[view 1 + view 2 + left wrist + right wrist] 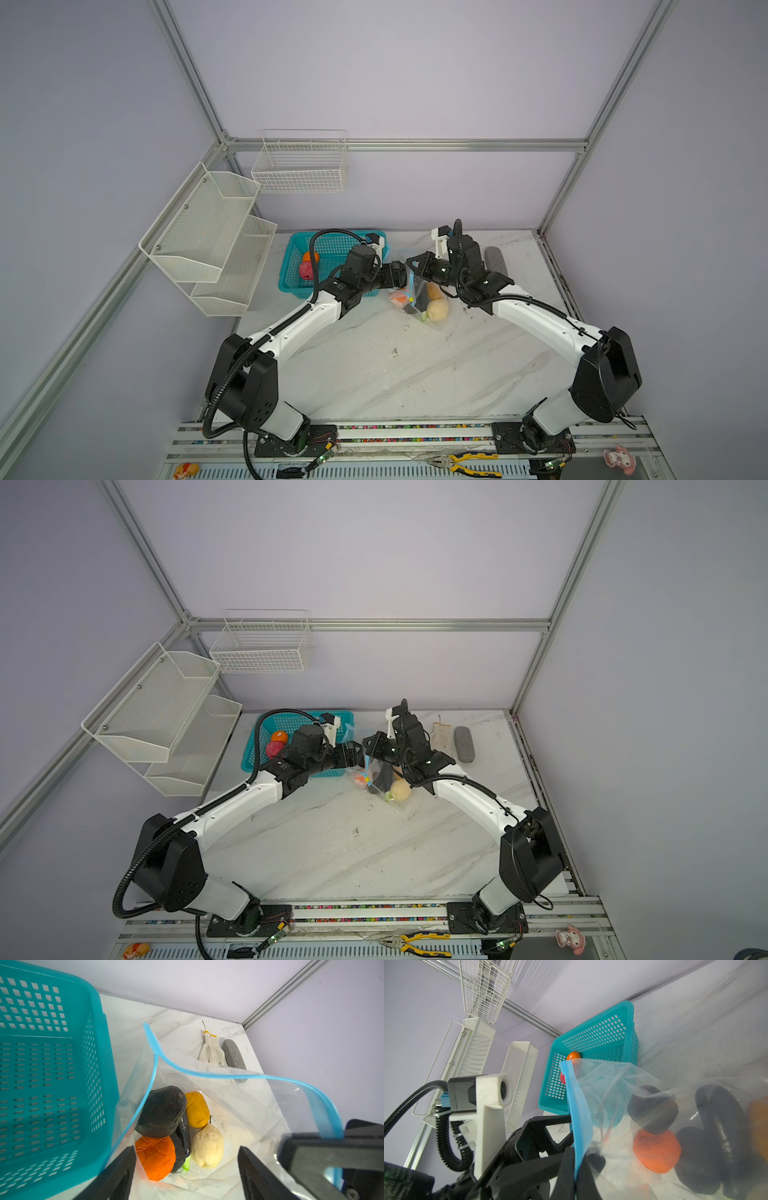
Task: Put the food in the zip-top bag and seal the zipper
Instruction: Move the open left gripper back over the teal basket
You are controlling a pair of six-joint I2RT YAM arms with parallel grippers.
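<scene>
The zip-top bag (420, 305) (384, 785) lies mid-table with its mouth held up and open. Its light-blue zipper (207, 1074) curves round the opening. My right gripper (576, 1167) (413, 266) is shut on that strip at one side. My left gripper (187, 1176) (404, 277) hangs open over the mouth, nothing between its fingers. Food inside the bag: a black-brown lump (162, 1111), an orange piece (155, 1157), a yellow one (196, 1109), a cream one (207, 1145) and a dark eggplant (185, 1132). An orange ball (310, 257) and a pink ball (305, 270) sit in the basket.
The teal mesh basket (291, 249) (52, 1064) stands right beside the bag, under my left arm. A white glove (440, 735) and a grey roll (464, 744) lie at the back right. White wire shelves (208, 237) and a wire basket (299, 166) hang on the walls. Pliers (465, 461) lie on the front rail.
</scene>
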